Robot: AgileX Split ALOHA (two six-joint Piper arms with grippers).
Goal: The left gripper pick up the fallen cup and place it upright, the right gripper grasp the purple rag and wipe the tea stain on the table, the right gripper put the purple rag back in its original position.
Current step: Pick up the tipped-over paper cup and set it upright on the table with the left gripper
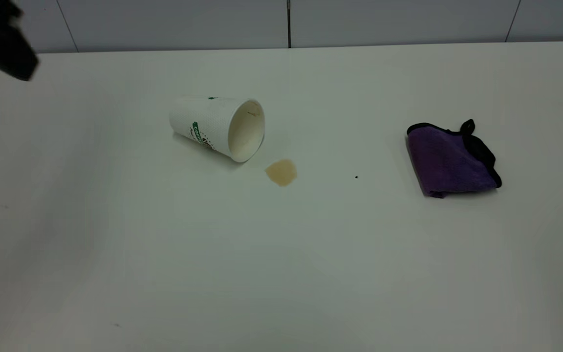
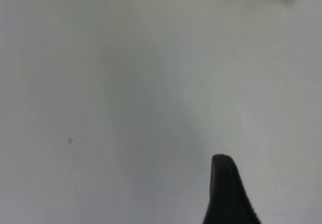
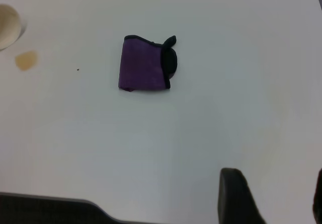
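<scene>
On the white table (image 1: 281, 274), the cup (image 1: 218, 127) lay on its side beside the tea stain (image 1: 281, 172), the rag (image 1: 450, 159) untouched well to the right, neither gripper holding anything, the left's jaws open, the right's part open, so all 3 steps remained.

— Cup's position? 
— On its side on the worktop (image 1: 115, 254), left of centre: the cup (image 1: 218, 127), mouth facing right and forward.

— Stain? 
— The tea stain (image 1: 281, 172) lies just off the mouth, apart from it.

— Rag? 
— The purple rag (image 1: 450, 159) sits well right — left pincer (image 1: 0, 41) at the far-left corner.
</scene>
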